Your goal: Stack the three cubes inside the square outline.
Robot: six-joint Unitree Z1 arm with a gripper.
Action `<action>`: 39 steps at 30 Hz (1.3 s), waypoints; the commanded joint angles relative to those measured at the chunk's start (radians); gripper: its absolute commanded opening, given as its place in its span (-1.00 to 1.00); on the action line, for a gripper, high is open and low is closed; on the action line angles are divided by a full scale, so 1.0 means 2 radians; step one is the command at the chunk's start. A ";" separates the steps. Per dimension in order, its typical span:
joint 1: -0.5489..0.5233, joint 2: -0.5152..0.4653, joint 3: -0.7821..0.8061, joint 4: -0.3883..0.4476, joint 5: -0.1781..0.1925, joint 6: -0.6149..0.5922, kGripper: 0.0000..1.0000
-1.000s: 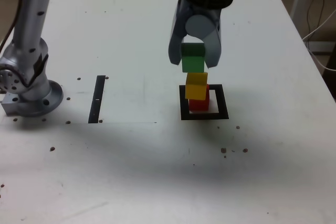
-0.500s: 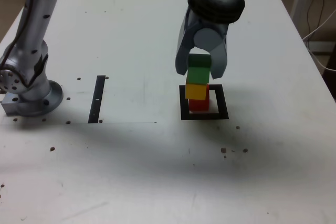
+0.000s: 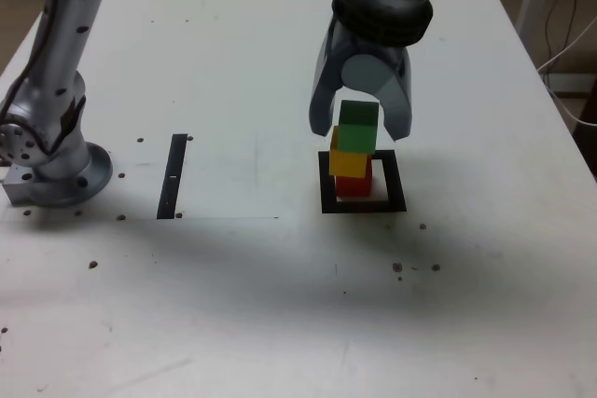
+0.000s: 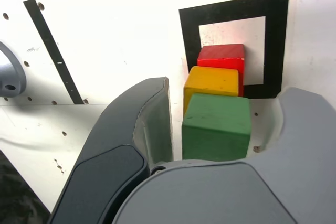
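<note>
Three cubes stand stacked in the square outline [image 3: 364,207]: red cube [image 3: 353,186] at the bottom, yellow cube [image 3: 349,164] on it, green cube [image 3: 357,128] on top. The stack sits toward the outline's left side in the exterior view. My gripper [image 3: 360,130] hangs over the stack, open, its fingers on either side of the green cube with a gap on both sides. The wrist view shows the same: the green cube [image 4: 216,127] between the spread fingers [image 4: 155,119], with the yellow cube [image 4: 211,82], red cube [image 4: 221,55] and square outline [image 4: 189,30] beyond it.
A thin black strip [image 3: 173,174] lies on the white table at the exterior view's left, near the arm's base [image 3: 51,170]. Small dark specks dot the tabletop. Cables [image 3: 564,44] hang past the table's right edge.
The gripper came down with the green cube and set it on the yellow cube. Its jaws have since spread apart, letting the green cube go.
</note>
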 commanded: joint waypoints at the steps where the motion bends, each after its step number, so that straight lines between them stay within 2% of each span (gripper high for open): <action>1: 0.001 -0.013 0.003 0.002 0.004 0.000 0.99; 10: -0.002 -0.078 0.024 0.002 0.036 -0.017 0.99; 20: -0.002 -0.174 0.131 0.000 0.039 -0.060 0.99; 24: -0.002 -0.218 0.204 -0.015 0.038 -0.076 0.99; 29: -0.001 -0.264 0.306 -0.051 0.028 -0.092 0.99; 39: -0.001 -0.287 0.450 -0.147 0.004 -0.100 0.99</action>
